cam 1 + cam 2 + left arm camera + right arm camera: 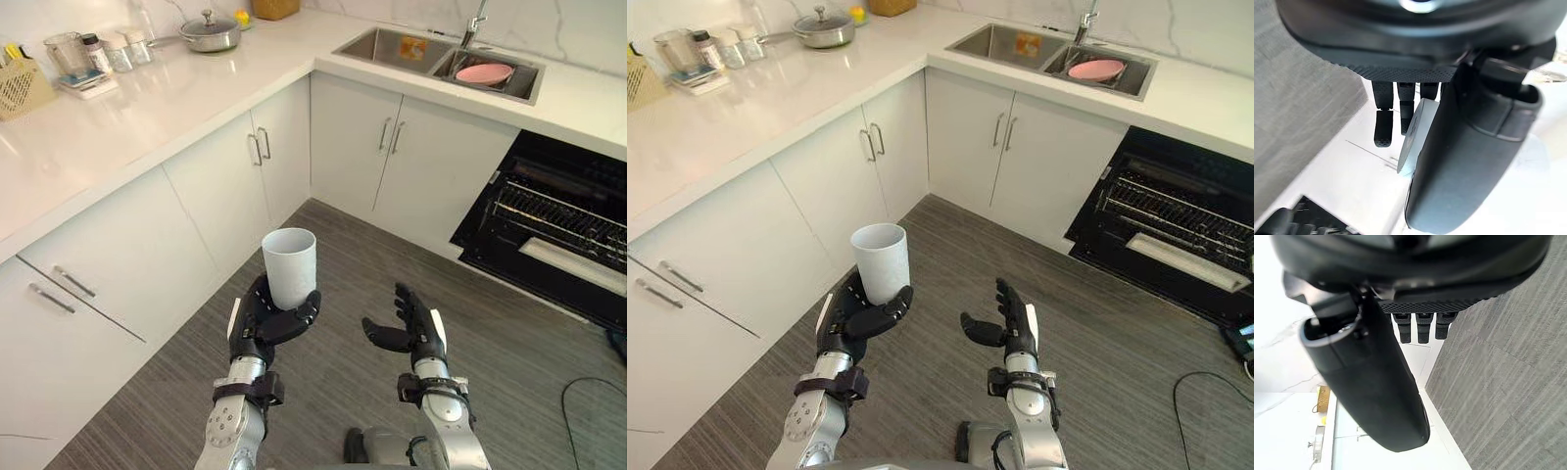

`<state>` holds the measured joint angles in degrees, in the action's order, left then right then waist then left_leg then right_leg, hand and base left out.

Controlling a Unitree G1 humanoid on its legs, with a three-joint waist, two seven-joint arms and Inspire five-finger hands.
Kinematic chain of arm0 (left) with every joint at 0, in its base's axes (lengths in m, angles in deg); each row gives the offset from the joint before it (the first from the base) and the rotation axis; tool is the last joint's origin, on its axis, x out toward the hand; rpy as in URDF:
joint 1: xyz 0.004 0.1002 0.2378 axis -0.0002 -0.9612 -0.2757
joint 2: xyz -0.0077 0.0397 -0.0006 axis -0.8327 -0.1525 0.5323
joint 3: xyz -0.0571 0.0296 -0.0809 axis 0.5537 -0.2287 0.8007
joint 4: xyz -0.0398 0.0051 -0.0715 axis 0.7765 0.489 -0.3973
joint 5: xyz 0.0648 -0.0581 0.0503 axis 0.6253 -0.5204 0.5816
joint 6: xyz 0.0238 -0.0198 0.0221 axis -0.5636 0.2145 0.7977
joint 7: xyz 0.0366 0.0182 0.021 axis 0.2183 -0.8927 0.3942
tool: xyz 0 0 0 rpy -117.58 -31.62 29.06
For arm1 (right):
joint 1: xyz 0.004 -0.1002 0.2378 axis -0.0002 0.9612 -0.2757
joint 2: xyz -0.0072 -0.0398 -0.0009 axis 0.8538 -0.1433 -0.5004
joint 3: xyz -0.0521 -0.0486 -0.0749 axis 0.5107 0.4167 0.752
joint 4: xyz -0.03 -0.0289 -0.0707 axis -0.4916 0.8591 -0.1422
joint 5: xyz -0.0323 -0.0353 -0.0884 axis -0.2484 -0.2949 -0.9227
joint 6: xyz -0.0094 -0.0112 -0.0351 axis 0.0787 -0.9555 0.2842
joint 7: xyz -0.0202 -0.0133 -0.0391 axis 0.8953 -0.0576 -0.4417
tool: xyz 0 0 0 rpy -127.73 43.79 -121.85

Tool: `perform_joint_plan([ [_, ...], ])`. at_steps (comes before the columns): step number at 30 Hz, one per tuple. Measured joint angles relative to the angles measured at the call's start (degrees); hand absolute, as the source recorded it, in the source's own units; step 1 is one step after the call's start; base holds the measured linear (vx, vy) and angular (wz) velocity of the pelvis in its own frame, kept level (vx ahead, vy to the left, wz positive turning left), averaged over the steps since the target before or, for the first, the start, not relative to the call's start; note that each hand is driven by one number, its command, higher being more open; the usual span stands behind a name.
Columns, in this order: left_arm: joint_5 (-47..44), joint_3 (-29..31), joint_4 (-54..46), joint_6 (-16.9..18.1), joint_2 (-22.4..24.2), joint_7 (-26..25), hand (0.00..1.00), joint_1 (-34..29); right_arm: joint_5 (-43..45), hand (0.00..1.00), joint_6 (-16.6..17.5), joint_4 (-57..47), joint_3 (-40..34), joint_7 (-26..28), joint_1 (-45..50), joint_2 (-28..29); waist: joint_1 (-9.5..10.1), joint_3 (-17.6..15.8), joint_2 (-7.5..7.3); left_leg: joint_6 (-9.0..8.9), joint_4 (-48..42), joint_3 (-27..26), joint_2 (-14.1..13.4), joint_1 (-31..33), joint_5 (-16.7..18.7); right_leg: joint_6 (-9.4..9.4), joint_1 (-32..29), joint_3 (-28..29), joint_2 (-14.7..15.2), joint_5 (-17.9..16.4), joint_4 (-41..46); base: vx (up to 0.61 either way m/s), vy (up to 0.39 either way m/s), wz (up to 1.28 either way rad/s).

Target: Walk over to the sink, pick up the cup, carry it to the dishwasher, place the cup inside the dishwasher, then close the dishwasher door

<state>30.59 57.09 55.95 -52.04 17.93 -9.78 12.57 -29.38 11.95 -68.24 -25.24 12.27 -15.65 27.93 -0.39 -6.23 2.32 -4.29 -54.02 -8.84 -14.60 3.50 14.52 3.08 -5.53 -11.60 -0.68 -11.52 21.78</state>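
Observation:
A pale grey cup [290, 266] stands upright in my left hand [263, 328], whose fingers and thumb curl round its lower part; in the left wrist view the cup [1418, 132] shows between the thumb and fingers. My right hand [416, 333] hangs beside it over the floor, fingers relaxed and holding nothing. The dishwasher [563, 220] stands open at the right under the counter, its dark rack [554, 211] pulled out over the lowered door. The sink [436, 59] lies in the counter at the back and holds a pink dish [484, 73].
White cabinets [196, 215] and an L-shaped white counter [147, 108] run along the left and back. A lidded pan [209, 32], jars and a basket [22, 86] sit on the counter. Grey wood floor [343, 392] stretches between me and the dishwasher.

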Motion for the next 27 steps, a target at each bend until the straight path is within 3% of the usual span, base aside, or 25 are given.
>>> perform_joint_plan([
  [2, 0.00, -0.27, -0.82, 0.01, 0.18, 0.49, 0.30, -0.71, 0.01, 0.90, 0.03, -2.52, 0.27, -0.23, 0.96, 0.17, 1.19, -0.05, -0.13, 0.78, -4.90, -1.04, -1.21, 4.25, 1.32, 0.28, 4.43, 1.09, -0.52, -0.34, -3.36, 0.34, -0.030, -0.31],
  [4, -0.01, -0.15, -1.00, 0.06, 0.19, 1.01, 0.30, -0.95, 0.05, 0.90, 0.33, -4.50, 0.18, -0.44, 0.55, -0.14, 2.62, 0.17, -0.29, 2.10, 0.16, -2.70, -1.00, 9.21, 3.48, 0.47, 7.32, 3.40, -0.37, -2.24, -5.29, 0.33, 0.034, -0.49],
  [7, -0.01, 0.20, -1.00, 0.06, 0.20, 1.10, 0.30, -2.12, 0.04, 0.90, 0.42, -4.29, 0.10, -0.43, 0.12, -0.59, 3.13, 0.21, -0.40, 1.58, 13.81, -0.68, 2.36, 13.62, 3.41, -1.41, 10.64, 5.91, 1.29, -5.46, -5.17, 0.32, 0.170, -0.38],
  [8, 0.00, 0.11, -0.98, 0.03, 0.19, 1.12, 0.30, -2.41, 0.03, 0.90, 0.44, -3.67, -0.37, -0.42, 0.01, -0.97, 3.18, 0.27, -0.43, 1.07, 21.01, 1.53, 5.07, 14.59, 1.84, -2.65, 11.52, 6.94, 2.38, -6.95, -4.79, 0.39, 0.287, -0.39],
  [9, 0.00, 0.17, -0.93, 0.03, 0.04, 1.10, 0.30, -2.47, 0.06, 0.90, 0.47, -2.43, -0.44, -0.47, -0.22, -1.35, 3.39, 0.47, -0.69, 1.06, 24.40, 2.78, 6.85, 14.27, -3.21, -4.12, 11.86, 8.16, 3.43, -8.23, -4.05, 0.53, 0.385, -0.57],
  [10, 0.00, 0.53, -0.75, -0.03, -1.13, 0.80, 0.30, -2.49, 0.09, 0.90, 0.17, 0.95, -0.38, -0.41, -0.62, -1.32, 3.52, 1.98, -2.32, 3.42, 24.52, 1.33, 9.08, 13.11, -5.14, -5.84, 12.41, 10.36, 5.85, -9.48, -3.86, 0.48, 0.327, -0.42],
  [14, 0.00, 0.58, -0.79, -0.05, -2.54, 0.08, 0.30, -0.85, 0.02, 0.90, -0.29, 2.25, -0.19, -0.26, -0.86, 0.20, 3.43, 2.35, -4.35, 5.18, 22.25, -2.55, 10.04, 11.26, -0.66, -7.92, 11.04, 14.51, 8.02, -7.84, 0.80, 0.48, 0.301, -0.44],
  [16, 0.00, 0.35, -0.79, -0.04, -3.71, -0.17, 0.30, -0.81, -0.10, 0.90, -0.28, 2.51, -0.21, -0.25, -1.81, 1.20, 2.82, 2.33, -4.41, 5.57, 25.52, -3.90, 10.57, 6.24, 0.52, -10.11, 6.11, 14.47, 8.78, -4.45, 13.64, 0.37, 0.181, -0.48],
  [17, 0.00, 0.14, -0.83, -0.04, -4.42, -0.21, 0.30, -0.75, -0.12, 0.90, -0.27, 3.11, -0.25, -0.31, -2.48, 1.57, 2.36, 2.22, -4.42, 5.84, 28.40, -4.79, 10.56, 2.09, 1.25, -10.00, 2.65, 13.97, 9.53, -0.75, 23.20, 0.34, 0.103, -0.43],
  [18, 0.01, 0.13, -0.91, 0.00, -4.47, -0.36, 0.30, -0.70, -0.15, 0.90, -0.17, 3.15, -0.18, -0.31, -2.68, 1.77, 2.25, 2.10, -4.24, 5.52, 30.72, -5.47, 10.19, -1.64, 2.35, -7.94, -0.40, 12.19, 10.10, -1.99, 30.30, 0.31, 0.040, -0.44],
  [20, 0.01, 0.20, -1.06, 0.26, -4.48, -0.69, 0.30, -0.52, -0.39, 0.90, -0.16, 3.18, -0.01, -0.24, -3.25, 2.04, 2.19, 2.01, -3.93, 4.36, 32.10, -6.73, 8.82, -5.05, 3.77, -4.98, -5.21, 8.46, 10.40, -4.11, 34.88, 0.35, -0.024, -0.45],
  [22, 0.00, 0.29, -1.03, 0.56, -4.53, -1.42, 0.30, -0.45, -0.64, 0.90, -0.14, 3.65, 0.22, -0.11, -4.58, 2.05, 1.66, 2.01, -3.94, 2.49, 33.12, -8.36, 6.78, -7.75, 5.19, -3.76, -10.72, 2.47, 10.82, -5.92, 32.19, 0.31, -0.097, -0.46],
  [24, -0.03, 1.11, -0.30, 0.56, -4.58, -1.49, 0.30, -0.42, -0.63, 0.90, 0.01, 5.00, 0.18, -0.09, -6.42, 1.88, 0.04, 2.05, -4.03, 0.10, 34.43, -9.74, 5.36, -10.65, 6.60, -3.16, -14.81, -3.93, 10.65, -4.99, 20.06, 0.39, -0.165, -0.31],
  [25, -0.04, 1.30, -0.11, 0.56, -4.62, -1.49, 0.30, -0.44, -0.63, 0.90, 0.01, 5.50, 0.16, -0.10, -6.65, 1.75, -0.35, 2.36, -4.64, -0.76, 34.75, -9.88, 5.96, -11.36, 7.01, -2.72, -14.48, -4.56, 10.21, -2.23, 14.37, 0.46, -0.161, -0.12],
  [26, -0.02, 1.42, 1.08, 0.76, -4.77, -1.47, 0.30, 0.08, -0.61, 0.90, 0.11, 6.02, 0.16, -0.13, -6.59, 1.21, -0.76, 2.46, -4.71, -2.24, 35.06, -9.00, 5.93, -12.62, 8.14, -0.93, -13.83, -4.12, 9.22, 2.44, 10.76, 0.46, -0.098, -0.26],
  [27, 0.04, 1.14, 4.32, 0.44, -2.72, -1.46, 0.30, 1.44, -0.61, 0.90, -0.14, 7.38, -0.47, -0.23, -6.72, -1.33, -0.33, 2.40, -0.92, -1.96, 34.60, -7.08, 3.38, -13.48, 8.40, -0.04, -12.53, -4.64, 6.29, 1.63, 9.66, 0.46, -0.089, -0.31],
])
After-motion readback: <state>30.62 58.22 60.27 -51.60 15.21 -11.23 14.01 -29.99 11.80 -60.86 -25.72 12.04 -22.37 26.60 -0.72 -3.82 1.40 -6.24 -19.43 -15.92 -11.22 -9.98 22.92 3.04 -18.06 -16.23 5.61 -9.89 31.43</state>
